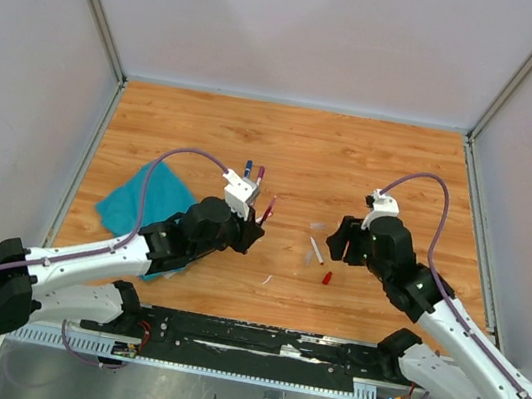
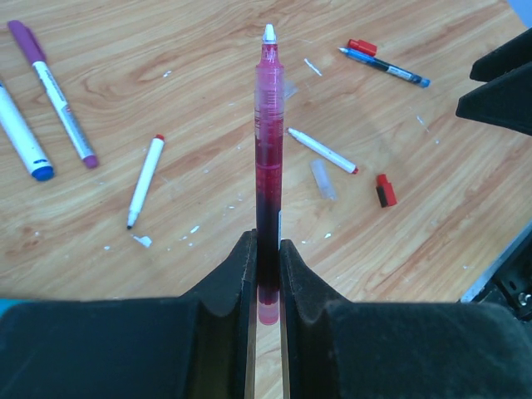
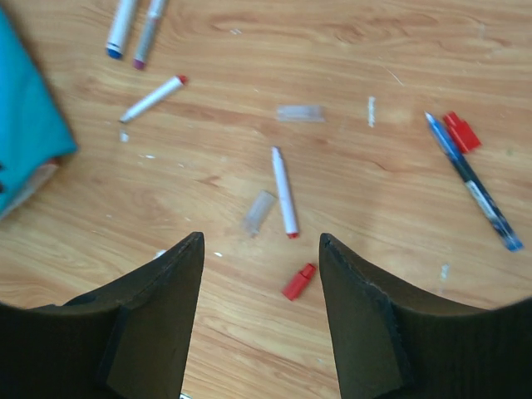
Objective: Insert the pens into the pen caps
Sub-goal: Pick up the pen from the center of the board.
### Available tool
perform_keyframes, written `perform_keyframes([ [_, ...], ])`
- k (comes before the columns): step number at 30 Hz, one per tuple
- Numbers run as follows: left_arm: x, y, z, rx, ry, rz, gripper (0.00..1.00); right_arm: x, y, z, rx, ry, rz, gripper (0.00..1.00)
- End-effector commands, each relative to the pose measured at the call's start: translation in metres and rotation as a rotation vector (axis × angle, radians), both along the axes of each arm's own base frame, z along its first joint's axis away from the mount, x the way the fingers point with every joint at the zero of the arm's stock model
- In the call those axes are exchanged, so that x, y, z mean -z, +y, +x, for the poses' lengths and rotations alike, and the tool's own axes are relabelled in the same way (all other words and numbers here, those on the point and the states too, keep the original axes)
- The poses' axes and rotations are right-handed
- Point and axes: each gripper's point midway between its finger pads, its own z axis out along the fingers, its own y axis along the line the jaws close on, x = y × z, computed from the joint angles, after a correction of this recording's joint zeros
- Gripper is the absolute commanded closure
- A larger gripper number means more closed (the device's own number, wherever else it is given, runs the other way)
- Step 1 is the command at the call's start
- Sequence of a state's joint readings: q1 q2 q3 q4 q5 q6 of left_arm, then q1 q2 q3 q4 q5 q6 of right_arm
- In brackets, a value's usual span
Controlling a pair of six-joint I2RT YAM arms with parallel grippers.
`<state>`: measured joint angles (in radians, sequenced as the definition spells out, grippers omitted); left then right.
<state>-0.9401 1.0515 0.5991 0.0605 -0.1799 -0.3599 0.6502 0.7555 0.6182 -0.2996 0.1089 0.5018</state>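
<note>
My left gripper (image 2: 266, 245) is shut on the lower end of a translucent magenta pen (image 2: 268, 150), whose white tip points away over the table. In the top view this pen (image 1: 267, 208) sticks out of the left gripper (image 1: 254, 226). My right gripper (image 3: 261, 241) hangs open above the wood with nothing between its fingers. A small red pen cap (image 3: 298, 282) lies on the table just below it. A white pen with a red tip (image 3: 284, 191) and a clear cap (image 3: 258, 211) lie a little farther on.
A blue pen (image 3: 474, 187) and a second red cap (image 3: 460, 131) lie to the right. Another white pen (image 3: 152, 98) and blue-capped (image 2: 21, 133) and purple-capped (image 2: 58, 96) pens lie on the left side, and another clear cap lies near the middle. A teal cloth (image 1: 144, 203) sits at the left.
</note>
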Motion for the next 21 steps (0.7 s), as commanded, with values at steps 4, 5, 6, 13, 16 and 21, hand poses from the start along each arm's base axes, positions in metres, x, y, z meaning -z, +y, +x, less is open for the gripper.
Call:
perform_keyframes([
  [4, -0.013, 0.008, 0.007, -0.045, -0.043, 0.026, 0.99, 0.016, -0.027, 0.0, 0.041, 0.078, -0.235, 0.41],
  [5, -0.012, 0.01, 0.009, -0.062, -0.042, 0.031, 0.99, 0.017, -0.026, 0.001, 0.026, 0.084, -0.251, 0.41],
  [6, -0.011, 0.011, 0.01, -0.073, -0.038, 0.036, 1.0, 0.019, -0.024, 0.002, 0.008, 0.092, -0.264, 0.41],
  [13, -0.008, 0.016, 0.013, -0.111, -0.019, 0.056, 0.99, 0.027, -0.004, 0.017, -0.106, 0.153, -0.358, 0.42],
  [16, -0.007, 0.019, 0.014, -0.131, -0.014, 0.062, 1.0, 0.03, 0.011, 0.02, -0.163, 0.197, -0.361, 0.42],
  [21, -0.007, 0.027, 0.014, -0.163, -0.017, 0.053, 1.0, 0.045, 0.019, 0.017, -0.098, 0.304, -0.331, 0.45],
])
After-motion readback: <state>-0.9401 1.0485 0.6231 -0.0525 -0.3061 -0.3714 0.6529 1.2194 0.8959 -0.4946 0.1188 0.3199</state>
